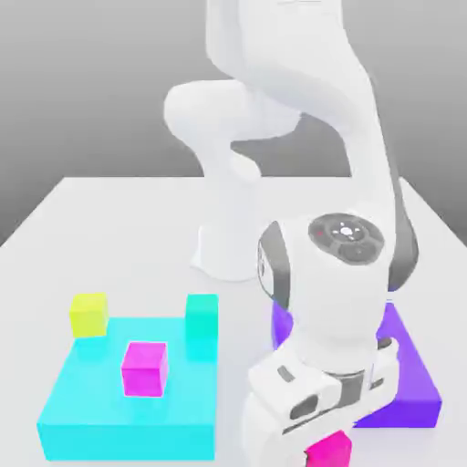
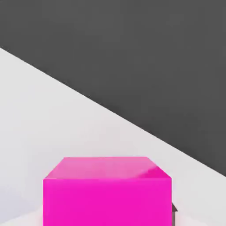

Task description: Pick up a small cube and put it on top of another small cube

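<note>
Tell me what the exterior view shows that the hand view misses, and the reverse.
Exterior view alone: the arm, cyan slab, purple slab, magenta cube on the cyan slab, teal block, yellow cube.
Hand view alone: the hot-pink cube's whole top face and the dark backdrop.
Both: the hot-pink cube and the white table.

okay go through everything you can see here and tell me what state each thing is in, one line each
hot-pink cube: under the arm's hand, at the frame's lower edge, close before the hand camera.
magenta cube: sitting on the cyan slab, untouched.
cyan slab: flat on the table.
teal cube: upright at the cyan slab's far edge.
yellow cube: beside the cyan slab's far corner.
purple slab: flat, partly hidden by the arm.
</note>
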`<action>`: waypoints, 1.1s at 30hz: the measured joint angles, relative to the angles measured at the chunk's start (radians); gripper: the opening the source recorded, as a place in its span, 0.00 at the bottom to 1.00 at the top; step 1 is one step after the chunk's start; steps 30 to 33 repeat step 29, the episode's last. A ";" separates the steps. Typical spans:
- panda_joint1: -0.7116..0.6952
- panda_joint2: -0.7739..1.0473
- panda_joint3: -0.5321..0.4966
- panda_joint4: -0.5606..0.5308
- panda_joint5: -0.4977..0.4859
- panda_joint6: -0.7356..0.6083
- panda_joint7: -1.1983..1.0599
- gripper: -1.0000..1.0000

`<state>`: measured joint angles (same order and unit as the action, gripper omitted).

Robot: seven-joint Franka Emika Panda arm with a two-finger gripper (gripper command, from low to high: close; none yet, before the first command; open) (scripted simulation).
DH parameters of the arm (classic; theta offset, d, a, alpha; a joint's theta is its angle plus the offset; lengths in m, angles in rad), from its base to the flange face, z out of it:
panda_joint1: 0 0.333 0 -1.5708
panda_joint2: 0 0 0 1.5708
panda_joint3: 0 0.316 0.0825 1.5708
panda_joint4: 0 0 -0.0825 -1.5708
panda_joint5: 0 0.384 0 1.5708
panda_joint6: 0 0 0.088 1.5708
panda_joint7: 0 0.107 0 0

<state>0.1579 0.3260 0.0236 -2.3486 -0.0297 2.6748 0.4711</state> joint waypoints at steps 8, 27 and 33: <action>-0.190 -0.290 -0.151 -0.153 -0.110 -0.118 -0.227 0.00; -0.407 -0.499 -0.433 -0.454 -0.105 -0.037 -0.753 1.00; -0.407 -0.499 -0.433 -0.454 -0.105 -0.037 -0.753 1.00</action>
